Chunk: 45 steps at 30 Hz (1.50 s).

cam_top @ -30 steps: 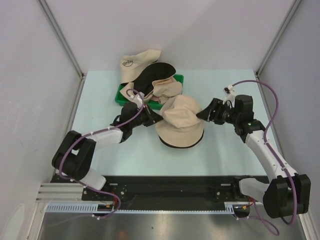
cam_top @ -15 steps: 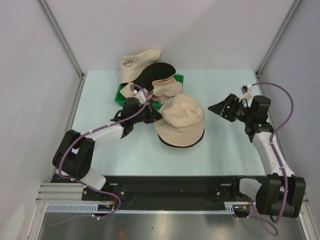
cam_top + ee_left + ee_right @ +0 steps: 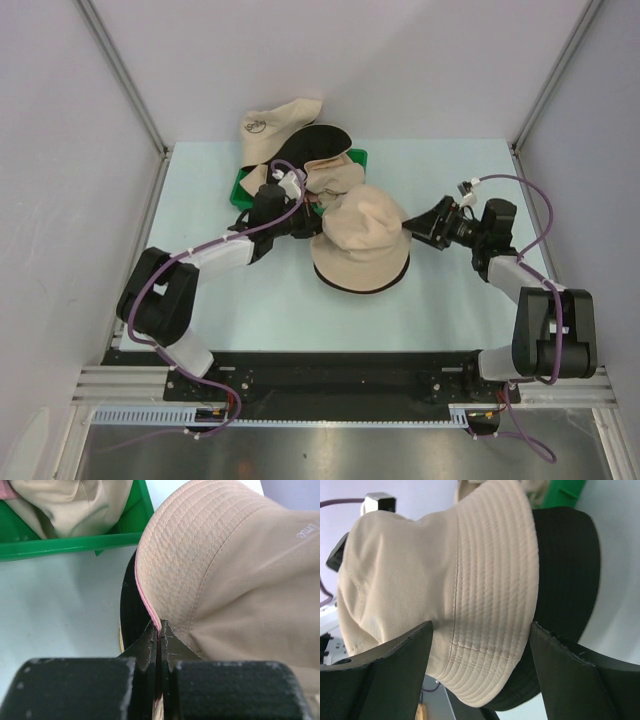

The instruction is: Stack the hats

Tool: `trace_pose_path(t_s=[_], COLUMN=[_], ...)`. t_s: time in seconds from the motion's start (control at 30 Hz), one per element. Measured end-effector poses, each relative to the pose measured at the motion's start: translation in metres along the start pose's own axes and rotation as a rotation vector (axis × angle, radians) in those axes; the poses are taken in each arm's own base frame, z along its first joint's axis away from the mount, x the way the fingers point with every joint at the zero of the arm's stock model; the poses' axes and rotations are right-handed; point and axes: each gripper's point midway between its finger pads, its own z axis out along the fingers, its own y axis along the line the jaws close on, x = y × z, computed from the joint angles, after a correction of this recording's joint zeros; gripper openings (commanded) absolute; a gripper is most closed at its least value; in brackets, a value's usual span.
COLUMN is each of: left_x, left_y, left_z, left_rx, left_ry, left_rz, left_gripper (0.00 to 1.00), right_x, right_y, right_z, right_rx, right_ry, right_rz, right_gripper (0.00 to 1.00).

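Note:
A beige hat (image 3: 366,232) with a black underside lies at the table's middle. My left gripper (image 3: 318,226) is shut on the beige hat's left brim; its pink-edged brim (image 3: 150,611) sits between the closed jaws (image 3: 159,635). My right gripper (image 3: 418,222) is open, its fingers either side of the beige hat's right brim (image 3: 492,625) without touching it. More hats (image 3: 300,150) are piled on the green tray (image 3: 240,192) at the back.
The green tray's rim (image 3: 70,545) lies just left of the held hat, with a beige hat (image 3: 65,505) in it. Grey walls and metal posts close in the table on three sides.
My right gripper swung away to the right, then came back to the beige hat's right brim. My left gripper moved slightly toward the back with the brim in it.

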Motion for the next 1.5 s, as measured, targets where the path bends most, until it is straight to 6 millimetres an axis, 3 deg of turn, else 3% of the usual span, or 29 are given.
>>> trace_pose_path(t_s=[0.13,0.33,0.47,0.63,1.03,1.33,1.43,1.47,1.5], left_x=[0.001,0.002,0.002,0.001,-0.001,-0.003,-0.006,-0.007,-0.008], left_y=[0.001,0.002,0.002,0.002,0.002,0.005,0.006,0.006,0.007], left_z=[0.0,0.0,0.0,0.0,-0.006,-0.01,-0.016,-0.019,-0.023], left_rx=[-0.004,-0.006,-0.007,-0.006,-0.005,-0.04,-0.069,-0.081,-0.097], left_ry=[0.006,0.009,0.008,-0.001,-0.056,-0.068,-0.078,-0.081,-0.082], left_rz=[0.007,0.012,0.012,0.012,-0.024,-0.023,-0.017,-0.014,-0.011], left_gripper=[0.0,0.0,0.0,0.0,0.0,0.01,0.22,0.43,0.52], right_x=[0.001,0.009,0.01,0.018,0.028,0.036,0.039,0.04,0.04], right_y=[0.009,0.005,0.005,-0.002,-0.036,-0.038,-0.037,-0.037,-0.037], right_z=[0.005,0.011,0.011,0.012,0.021,0.03,0.031,0.031,0.03], right_rx=[-0.047,-0.06,-0.066,-0.033,0.187,0.275,0.295,0.302,0.31], right_ry=[0.009,0.045,0.053,0.071,0.128,0.178,0.188,0.188,0.184], right_rz=[-0.036,-0.029,-0.037,-0.039,-0.016,-0.048,-0.068,-0.074,-0.078], right_gripper=[0.78,0.56,0.12,0.01,0.0,0.02,0.13,0.2,0.35])
